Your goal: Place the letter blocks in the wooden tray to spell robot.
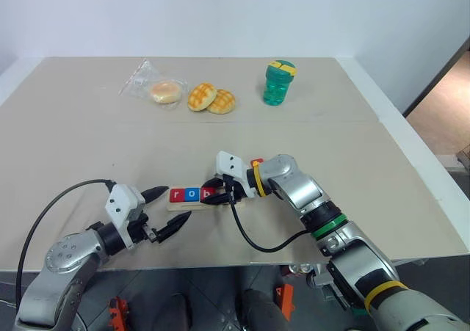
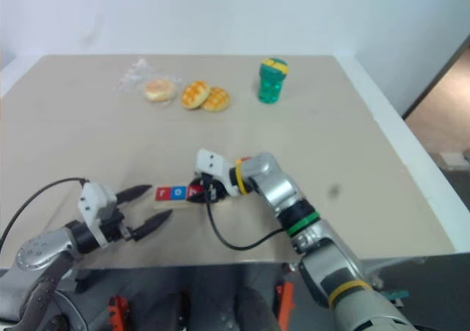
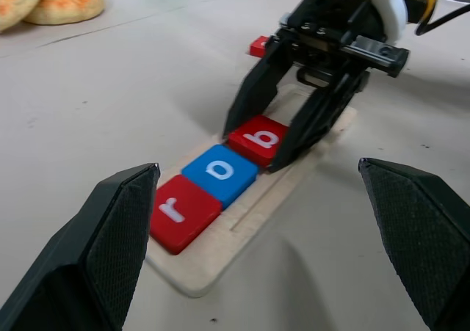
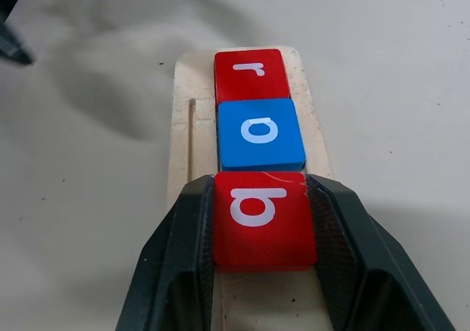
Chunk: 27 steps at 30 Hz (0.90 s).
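Left eye view: beige table (image 1: 352, 169), white wall behind; right claw (image 4: 261, 261) pinching red b block (image 4: 263, 217); left claw (image 1: 167, 210) spread.

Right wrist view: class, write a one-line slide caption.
Right gripper seats red b tile behind blue o tile and red r tile in pale wooden tray.

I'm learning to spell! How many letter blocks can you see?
4: r, o and b on the wooden tray; one red block beyond it. Others may be hidden.
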Each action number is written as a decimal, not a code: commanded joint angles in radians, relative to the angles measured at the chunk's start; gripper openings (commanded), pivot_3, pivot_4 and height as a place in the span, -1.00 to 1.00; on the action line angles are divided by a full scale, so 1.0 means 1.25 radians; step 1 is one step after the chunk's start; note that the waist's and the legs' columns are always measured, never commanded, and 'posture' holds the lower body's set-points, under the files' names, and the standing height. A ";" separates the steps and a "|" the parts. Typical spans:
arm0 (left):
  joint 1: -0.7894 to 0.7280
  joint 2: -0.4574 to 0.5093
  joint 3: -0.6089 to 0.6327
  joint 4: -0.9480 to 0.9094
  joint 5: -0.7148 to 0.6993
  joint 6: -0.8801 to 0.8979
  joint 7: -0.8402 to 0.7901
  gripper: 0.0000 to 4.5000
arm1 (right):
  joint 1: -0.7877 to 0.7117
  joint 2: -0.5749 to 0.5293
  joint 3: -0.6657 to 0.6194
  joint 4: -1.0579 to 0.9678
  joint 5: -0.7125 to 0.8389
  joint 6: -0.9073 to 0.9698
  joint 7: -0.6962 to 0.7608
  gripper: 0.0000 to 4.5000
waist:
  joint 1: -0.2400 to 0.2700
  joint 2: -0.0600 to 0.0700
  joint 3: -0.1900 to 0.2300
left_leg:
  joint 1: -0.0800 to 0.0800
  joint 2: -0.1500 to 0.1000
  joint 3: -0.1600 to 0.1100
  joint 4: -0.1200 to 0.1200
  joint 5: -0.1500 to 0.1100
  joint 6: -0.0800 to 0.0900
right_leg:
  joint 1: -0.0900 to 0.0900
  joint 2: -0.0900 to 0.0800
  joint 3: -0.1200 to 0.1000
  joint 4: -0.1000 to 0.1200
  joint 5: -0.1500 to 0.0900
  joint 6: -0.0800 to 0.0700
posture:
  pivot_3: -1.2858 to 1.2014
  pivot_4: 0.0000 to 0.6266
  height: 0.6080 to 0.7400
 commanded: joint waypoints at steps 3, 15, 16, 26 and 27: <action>-0.009 0.010 -0.001 -0.041 -0.006 0.001 0.006 1.00 | -0.015 0.008 -0.012 0.001 -0.004 -0.001 -0.006 -0.44 | 0.000 0.000 0.000 | 0.000 0.000 0.000 0.000 0.000 0.000 | 0.000 0.000 0.000 0.000 0.000 0.000 | 0.03 -0.52 1.00; -0.004 0.013 -0.005 -0.058 -0.011 0.025 0.014 1.00 | -0.032 0.013 -0.035 -0.030 0.012 0.020 -0.009 0.97 | 0.000 0.000 0.000 | 0.001 0.000 0.000 0.000 0.000 0.000 | 0.000 0.000 0.000 0.000 0.000 0.000 | 0.03 -0.52 1.00; -0.004 0.013 -0.005 -0.058 -0.011 0.024 0.014 1.00 | -0.032 0.014 -0.037 -0.031 0.012 0.021 -0.011 0.97 | 0.000 0.000 0.000 | 0.001 0.000 0.000 0.000 0.000 0.000 | 0.000 0.000 0.000 0.000 0.000 0.000 | 0.03 -0.52 1.00; -0.004 0.044 -0.030 -0.052 -0.005 0.000 -0.042 1.00 | -0.060 -0.046 -0.200 -0.039 0.085 0.099 -0.083 0.97 | 0.001 0.000 0.000 | 0.000 -0.001 0.000 0.000 0.001 -0.001 | 0.000 -0.001 0.000 0.001 0.000 0.000 | 0.03 -0.52 1.00; -0.006 0.048 -0.033 -0.051 -0.003 -0.002 -0.047 1.00 | -0.054 -0.065 -0.208 -0.036 0.088 0.094 -0.073 0.97 | 0.001 0.000 0.000 | 0.000 -0.001 0.000 0.000 0.000 -0.001 | 0.001 -0.001 0.000 0.000 0.000 0.000 | 0.03 -0.52 1.00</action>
